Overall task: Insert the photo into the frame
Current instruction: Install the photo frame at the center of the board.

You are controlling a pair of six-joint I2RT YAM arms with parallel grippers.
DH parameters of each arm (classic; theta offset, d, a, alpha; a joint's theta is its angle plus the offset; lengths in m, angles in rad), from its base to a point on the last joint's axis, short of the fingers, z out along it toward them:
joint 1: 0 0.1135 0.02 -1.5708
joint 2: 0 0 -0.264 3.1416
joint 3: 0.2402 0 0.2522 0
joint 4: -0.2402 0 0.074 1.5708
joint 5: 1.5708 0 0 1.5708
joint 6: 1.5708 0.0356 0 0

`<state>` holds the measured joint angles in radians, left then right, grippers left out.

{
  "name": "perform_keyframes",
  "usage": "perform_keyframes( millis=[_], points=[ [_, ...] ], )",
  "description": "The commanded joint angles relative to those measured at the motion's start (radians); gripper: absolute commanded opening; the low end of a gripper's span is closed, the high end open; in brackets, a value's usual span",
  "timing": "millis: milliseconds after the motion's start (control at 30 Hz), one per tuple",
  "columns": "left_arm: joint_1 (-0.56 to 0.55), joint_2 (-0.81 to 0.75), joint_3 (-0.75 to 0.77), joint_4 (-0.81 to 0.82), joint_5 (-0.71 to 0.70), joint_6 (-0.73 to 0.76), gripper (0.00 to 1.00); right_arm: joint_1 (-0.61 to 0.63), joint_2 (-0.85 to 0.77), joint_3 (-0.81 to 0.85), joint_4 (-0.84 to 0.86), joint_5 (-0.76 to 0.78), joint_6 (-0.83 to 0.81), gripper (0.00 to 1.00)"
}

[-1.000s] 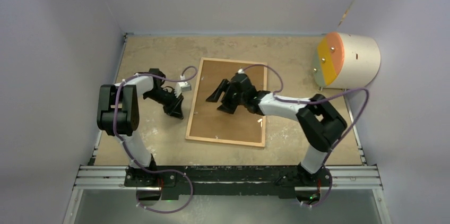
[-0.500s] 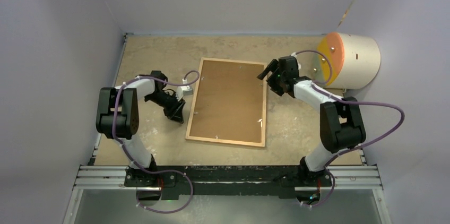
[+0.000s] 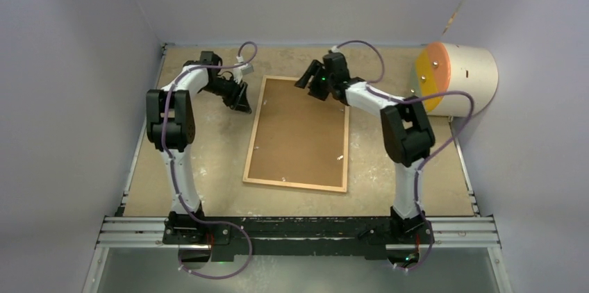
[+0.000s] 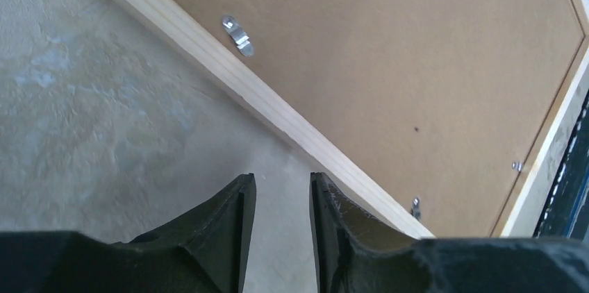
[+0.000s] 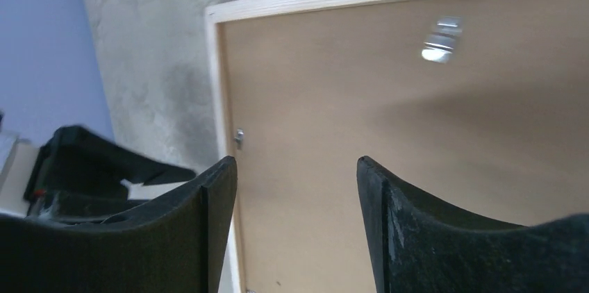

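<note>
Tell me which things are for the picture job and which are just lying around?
For the job: frame, face down; backing board in it. Photo not in view.
Just lying around: drum at the far right corner.

White tubular left arm [image 3: 182,168] and right arm [image 3: 410,189] carry chunky black joint housings, each trailed by a looping purple cable [image 3: 358,42]; left gripper [image 4: 280,185] and right gripper [image 5: 295,168] have matte black wedge-shaped fingers [image 4: 226,237]

The backing board [image 3: 299,130] hides what the frame [image 3: 295,185] holds; one clip [image 5: 440,39], perhaps, is blurred.
</note>
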<state>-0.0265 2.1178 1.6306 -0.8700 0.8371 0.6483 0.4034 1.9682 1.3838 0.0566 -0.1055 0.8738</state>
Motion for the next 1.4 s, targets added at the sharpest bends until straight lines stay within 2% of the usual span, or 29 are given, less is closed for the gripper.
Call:
perform_keyframes(
  millis=[0, 200, 367, 600, 1000, 1367],
  points=[
    [0.0, 0.102, 0.095, -0.023, 0.098, -0.099, 0.34, 0.086, 0.176, 0.201, -0.009, -0.1, 0.0, 0.64],
    [-0.013, 0.13, 0.077, -0.01, 0.131, -0.09, 0.25, 0.139, 0.325, 0.376, 0.006, -0.16, 0.046, 0.59],
    [-0.019, 0.151, 0.05, -0.006, 0.14, -0.068, 0.21, 0.165, 0.393, 0.434, 0.024, -0.216, 0.093, 0.55],
    [-0.02, 0.148, 0.016, 0.017, 0.121, -0.058, 0.19, 0.192, 0.429, 0.426, 0.046, -0.269, 0.138, 0.49],
    [-0.025, 0.134, -0.028, 0.046, 0.092, -0.051, 0.18, 0.206, 0.465, 0.467, 0.038, -0.279, 0.16, 0.48],
    [-0.026, 0.121, -0.038, 0.049, 0.078, -0.039, 0.17, 0.201, 0.385, 0.396, -0.033, -0.255, 0.089, 0.47]
  ],
)
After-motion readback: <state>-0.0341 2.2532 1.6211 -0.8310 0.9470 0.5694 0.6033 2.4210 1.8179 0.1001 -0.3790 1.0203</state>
